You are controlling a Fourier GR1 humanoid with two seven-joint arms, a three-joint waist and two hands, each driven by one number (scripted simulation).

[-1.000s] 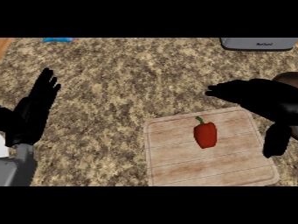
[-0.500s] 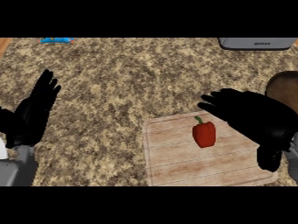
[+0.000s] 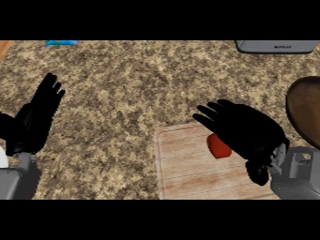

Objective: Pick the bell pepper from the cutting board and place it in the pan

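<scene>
The right hand and forearm stand between cutting board and pan.

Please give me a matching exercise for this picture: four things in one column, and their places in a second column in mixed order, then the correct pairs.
Things:
1. bell pepper
2. pan
3. left hand
4. right hand

Places:
A. at the right edge of the counter
B. open, fingers up, at the view's left
C. on the cutting board, partly hidden
D. over the pepper, fingers spread

Pairs: 1-C, 2-A, 3-B, 4-D
</scene>
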